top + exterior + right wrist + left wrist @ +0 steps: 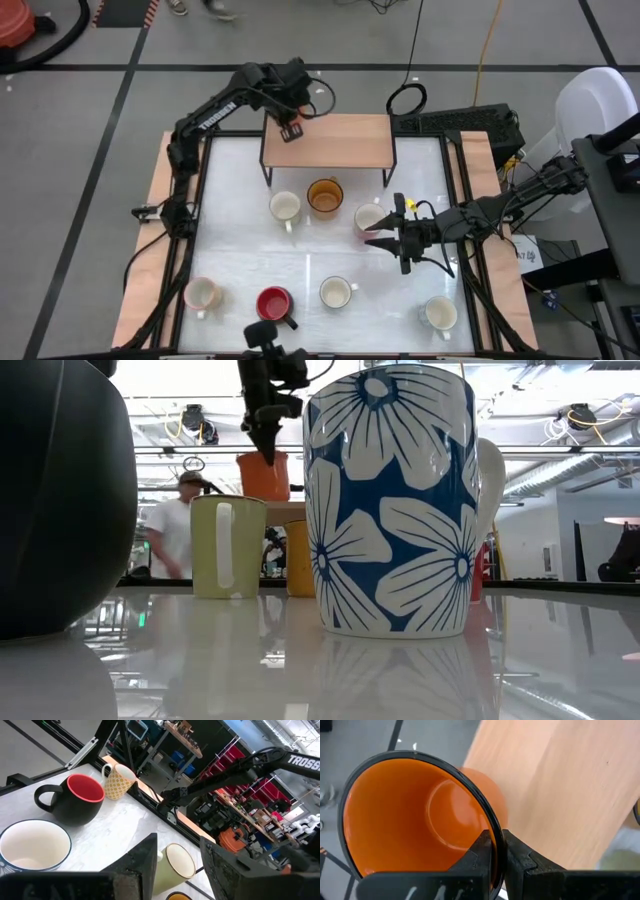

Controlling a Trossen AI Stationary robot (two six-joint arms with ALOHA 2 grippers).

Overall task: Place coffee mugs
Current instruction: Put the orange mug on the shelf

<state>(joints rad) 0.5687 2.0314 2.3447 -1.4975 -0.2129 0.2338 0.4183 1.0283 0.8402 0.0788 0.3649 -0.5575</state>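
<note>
Left jaws pinched tight on the rim of an orange mug [415, 815], one finger inside the wall, one outside; the left gripper [291, 128] holds it over the far-left corner of the small wooden shelf [340, 142] at the table's far side. Whether the mug's base touches the shelf top cannot be told. Right gripper [392, 240] hangs mid-table at the right, jaws parted with nothing between them, just beside a white mug [368, 217]. Amber mug [325, 196] sits in front of the shelf, a cream mug [285, 207] near it on the left. Near row along the table [240, 270], left to right: dotted cream mug [202, 294], black mug with red inside [275, 303], white mug with blue flower pattern [335, 292], another white mug [440, 314] toward the near-right corner. All of these upright, none touching. Low view: flower mug fills the foreground, a person in a white shirt [172, 530] stands in the room beyond.
</note>
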